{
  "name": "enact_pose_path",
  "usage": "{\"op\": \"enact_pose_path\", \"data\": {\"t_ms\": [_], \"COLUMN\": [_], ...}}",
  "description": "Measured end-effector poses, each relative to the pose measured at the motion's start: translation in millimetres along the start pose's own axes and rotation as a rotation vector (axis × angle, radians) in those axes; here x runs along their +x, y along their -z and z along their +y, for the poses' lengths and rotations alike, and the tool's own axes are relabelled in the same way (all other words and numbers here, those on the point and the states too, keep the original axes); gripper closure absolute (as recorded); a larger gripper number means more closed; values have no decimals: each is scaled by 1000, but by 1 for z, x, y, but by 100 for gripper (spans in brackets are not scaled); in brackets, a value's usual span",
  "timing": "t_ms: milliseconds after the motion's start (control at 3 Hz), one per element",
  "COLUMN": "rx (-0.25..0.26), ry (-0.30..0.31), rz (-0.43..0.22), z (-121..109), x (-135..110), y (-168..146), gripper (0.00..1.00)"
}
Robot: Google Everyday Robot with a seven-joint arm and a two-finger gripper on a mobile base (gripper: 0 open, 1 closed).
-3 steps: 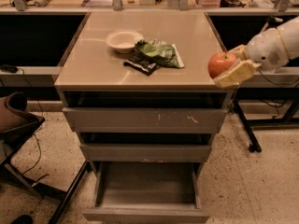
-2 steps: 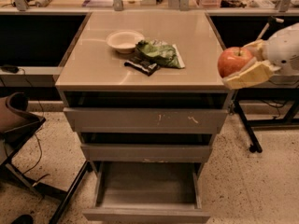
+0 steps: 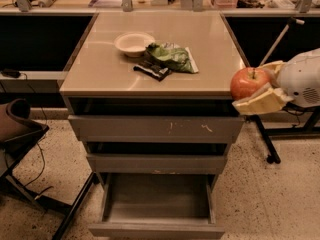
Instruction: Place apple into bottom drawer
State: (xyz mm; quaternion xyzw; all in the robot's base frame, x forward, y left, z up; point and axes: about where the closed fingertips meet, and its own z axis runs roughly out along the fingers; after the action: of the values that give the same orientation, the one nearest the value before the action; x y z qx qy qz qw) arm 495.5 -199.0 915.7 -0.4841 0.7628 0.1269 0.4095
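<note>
Now we see our gripper (image 3: 259,87) grasping the apple (image 3: 246,82), round, red-orange, short-stemmed, beside the cabinet (image 3: 150,129), bottom drawer (image 3: 156,229) open.

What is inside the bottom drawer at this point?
Nothing visible: the open bottom drawer shows a bare floor, though its rear is hidden under the drawer above. The apple sits in the gripper, right of the cabinet.
</note>
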Motion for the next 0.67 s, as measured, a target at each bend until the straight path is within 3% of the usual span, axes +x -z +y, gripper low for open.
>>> {"op": "enact_pose_path", "data": {"t_ms": [667], "rx": [-14], "ry": [6], "rz": [1], "z": [6], "x": [1], "y": [-18], "gripper": [100]}}
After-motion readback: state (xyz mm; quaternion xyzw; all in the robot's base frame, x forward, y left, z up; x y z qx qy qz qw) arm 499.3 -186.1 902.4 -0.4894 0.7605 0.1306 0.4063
